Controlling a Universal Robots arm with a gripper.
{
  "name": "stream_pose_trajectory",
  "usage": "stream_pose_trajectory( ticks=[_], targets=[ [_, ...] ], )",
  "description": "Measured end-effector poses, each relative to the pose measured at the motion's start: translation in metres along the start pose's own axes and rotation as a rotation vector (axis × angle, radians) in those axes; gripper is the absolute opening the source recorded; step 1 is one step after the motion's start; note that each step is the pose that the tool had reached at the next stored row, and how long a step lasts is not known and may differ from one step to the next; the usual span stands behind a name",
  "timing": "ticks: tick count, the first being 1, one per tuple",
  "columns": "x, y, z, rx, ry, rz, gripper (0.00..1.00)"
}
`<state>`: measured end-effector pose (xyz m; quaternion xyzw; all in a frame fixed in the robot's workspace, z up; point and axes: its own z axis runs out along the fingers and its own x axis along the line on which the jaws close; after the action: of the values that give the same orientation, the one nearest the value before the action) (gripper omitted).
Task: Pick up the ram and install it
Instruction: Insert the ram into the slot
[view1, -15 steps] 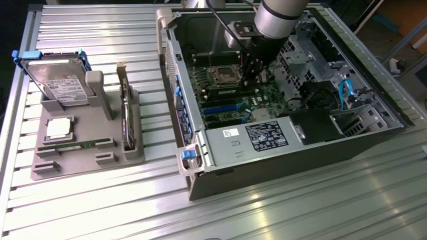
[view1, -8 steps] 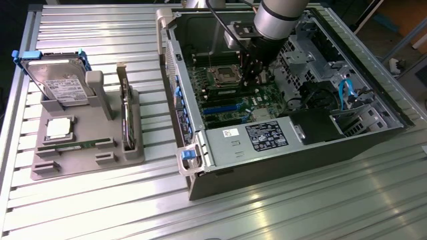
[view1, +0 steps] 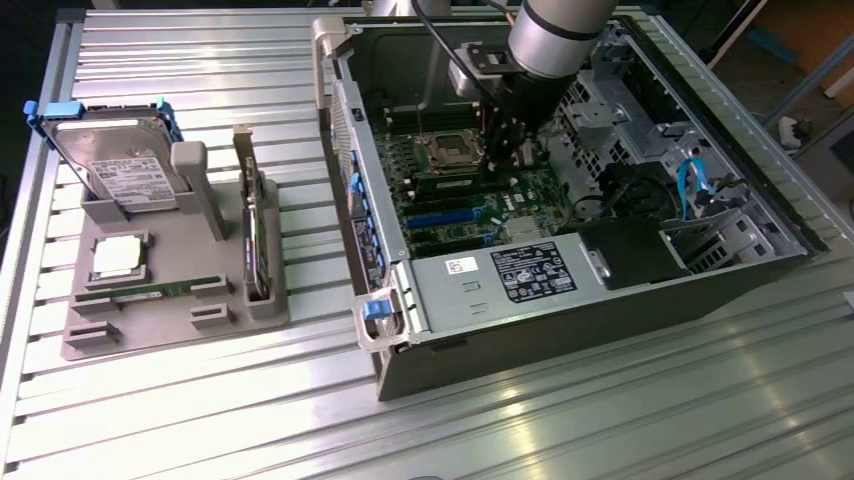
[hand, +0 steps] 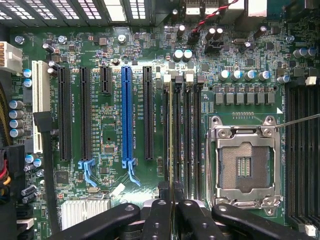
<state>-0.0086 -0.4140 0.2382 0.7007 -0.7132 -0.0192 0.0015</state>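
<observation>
Between the tips of the gripper (hand: 172, 200), pinched tight: the ram (hand: 171, 135), edge-on
Reaching down inside the computer case (view1: 561, 340), the gripper holds the ram in line with the memory slots (hand: 186, 140); seated or not, I cannot tell; processor socket (hand: 243, 165) just beside, blue expansion slot (hand: 127, 115) farther off on the other side

You cannot read any text for sure. You see a power supply label (view1: 531, 272), a hard drive label (view1: 130, 183) and white motherboard print (hand: 137, 122), all too small.
</observation>
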Motion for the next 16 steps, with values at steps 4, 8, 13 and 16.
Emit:
stream_pose_trajectory(
  ticks=[4, 8, 13, 16],
  targets=[
    [0.0000, -0.0006, 0.0000, 0.0000, 0.0000, 0.000, 0.12],
    [0.0000, -0.0008, 0.0000, 0.0000, 0.0000, 0.000, 0.12],
    [0.0003, -0.0008, 0.0000, 0.0000, 0.0001, 0.000, 0.12],
    [0.0004, -0.0008, 0.0001, 0.0000, 0.0001, 0.000, 0.12]
  ],
)
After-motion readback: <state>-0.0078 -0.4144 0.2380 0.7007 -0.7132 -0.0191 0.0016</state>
